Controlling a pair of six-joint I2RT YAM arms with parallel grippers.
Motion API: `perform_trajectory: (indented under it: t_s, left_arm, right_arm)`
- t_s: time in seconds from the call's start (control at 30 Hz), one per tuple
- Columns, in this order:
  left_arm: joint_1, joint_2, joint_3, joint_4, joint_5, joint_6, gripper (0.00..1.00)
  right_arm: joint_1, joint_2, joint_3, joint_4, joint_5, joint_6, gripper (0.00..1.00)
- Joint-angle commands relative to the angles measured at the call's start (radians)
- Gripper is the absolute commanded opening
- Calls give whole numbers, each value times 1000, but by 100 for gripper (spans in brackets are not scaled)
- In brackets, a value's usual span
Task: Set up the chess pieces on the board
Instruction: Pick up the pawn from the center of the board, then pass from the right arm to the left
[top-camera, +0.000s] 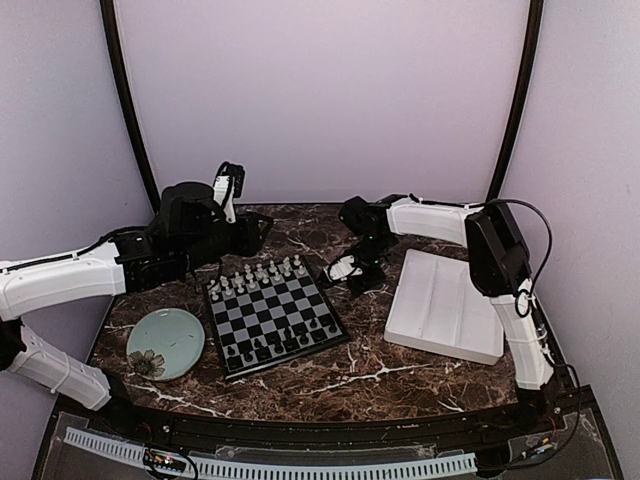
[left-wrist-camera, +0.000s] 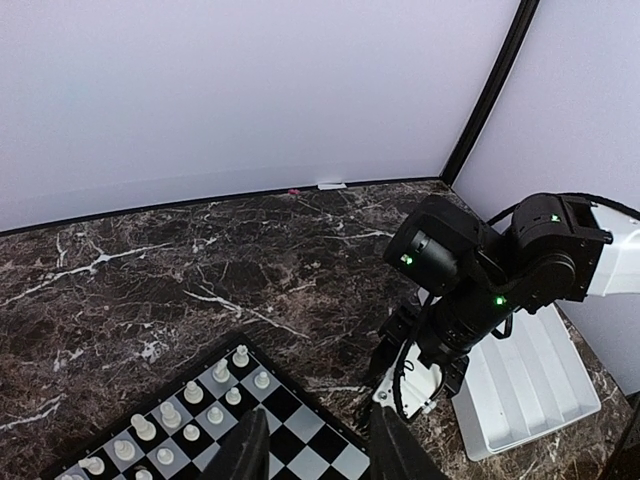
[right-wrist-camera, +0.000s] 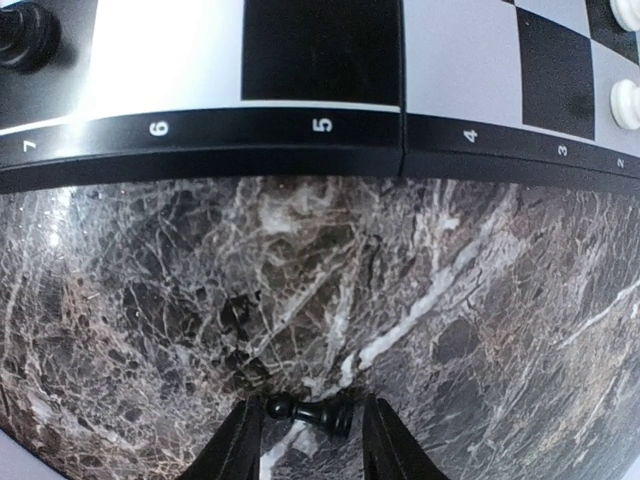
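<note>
The board (top-camera: 272, 308) lies on the marble table, with white chess pieces (top-camera: 262, 274) in its far rows and black chess pieces (top-camera: 285, 340) in its near rows. Just off its right edge, my right gripper (top-camera: 346, 268) is low over the table. In the right wrist view a black pawn (right-wrist-camera: 312, 411) lies on its side on the marble between the fingers of the right gripper (right-wrist-camera: 305, 432), with a small gap on its base side. The board's numbered border (right-wrist-camera: 320, 150) runs above. My left gripper (left-wrist-camera: 318, 445) hangs open and holds nothing, high above the board.
A white compartment tray (top-camera: 445, 305) lies right of the board, close by the right arm (left-wrist-camera: 480, 270). A pale-green plate (top-camera: 165, 342) sits left of the board. Curved pale walls close the table at the back and sides.
</note>
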Motion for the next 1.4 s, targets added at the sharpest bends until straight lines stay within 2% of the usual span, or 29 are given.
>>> perform_trajectory:
  t_s: [0.0, 0.23, 0.4, 0.7, 0.97, 1.13, 1.27, 1.37]
  left_arm:
    - [-1, -34, -20, 7, -4, -17, 36]
    - [-1, -26, -20, 12, 5, -19, 36]
    - [0, -14, -18, 20, 17, -19, 36]
    - [-1, 1, -17, 20, 45, -14, 36]
    - [0, 85, -32, 73, 177, 44, 36]
    - [-1, 183, 2, 114, 278, 89, 36]
    - [-7, 254, 47, 123, 361, 146, 35]
    - [-23, 304, 62, 148, 388, 212, 35]
  right_arm:
    - [23, 76, 43, -100, -42, 7, 33]
    - [19, 87, 48, -117, -30, 42, 26]
    - [-17, 69, 45, -130, -108, 126, 25]
    - [-151, 95, 98, -274, -498, 374, 24]
    - [-294, 93, 85, -264, -899, 646, 24]
    - [-312, 92, 48, -249, -1013, 780, 24]
    - [-313, 96, 26, -287, -1137, 812, 24]
    - [-313, 37, -63, -167, -1187, 926, 25]
